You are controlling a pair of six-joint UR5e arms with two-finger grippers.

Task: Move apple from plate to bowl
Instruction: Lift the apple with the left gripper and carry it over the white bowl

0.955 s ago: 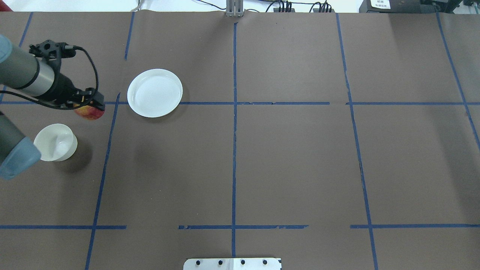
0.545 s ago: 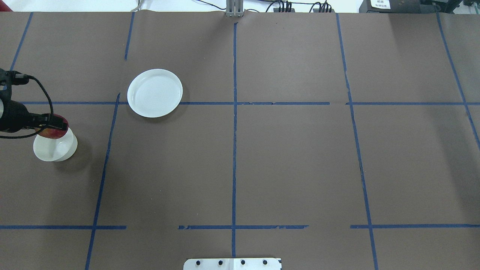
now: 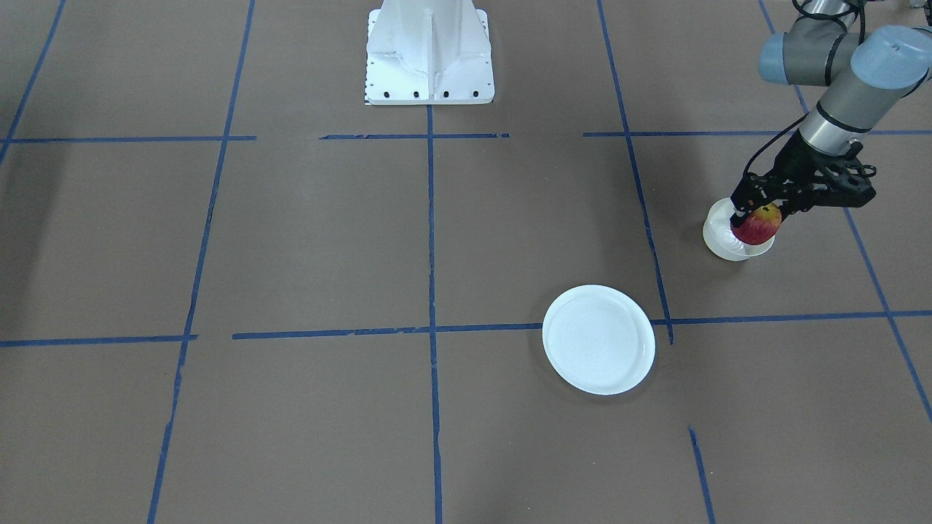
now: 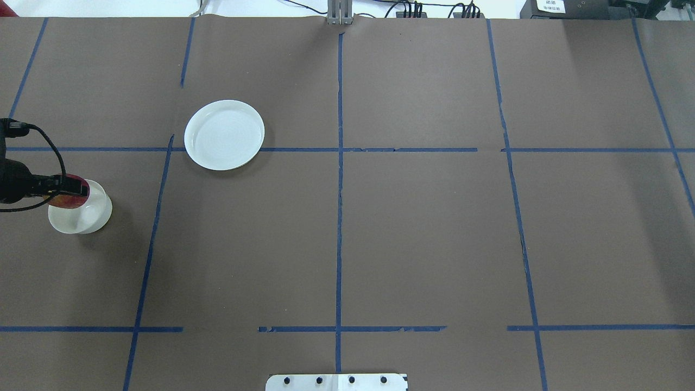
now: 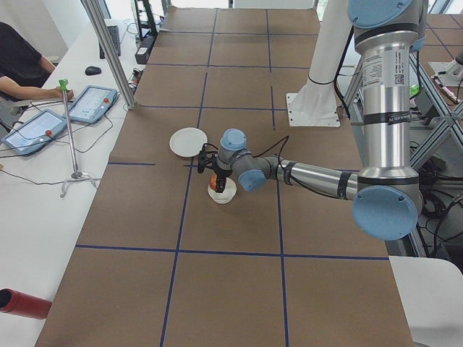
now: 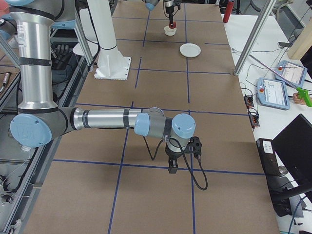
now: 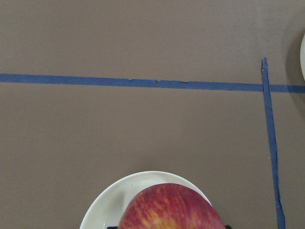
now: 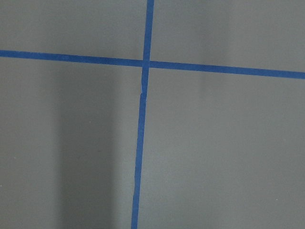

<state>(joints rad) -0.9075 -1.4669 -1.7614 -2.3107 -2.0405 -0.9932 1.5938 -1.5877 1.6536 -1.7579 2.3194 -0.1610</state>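
**Red apple (image 3: 759,225) held over the bowl (image 3: 717,240)**

The left pincer (image 3: 756,216) is closed on the apple, just over the mouth of the off-white bowl. The white plate (image 3: 598,339) lies well apart on the brown worktop (image 3: 291,240). For the right pincer (image 6: 172,168), one cannot tell if it is open or closed.

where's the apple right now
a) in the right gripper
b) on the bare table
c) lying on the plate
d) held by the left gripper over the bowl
D: the left gripper is shut on the apple, holding it just over the bowl, well apart from the plate.
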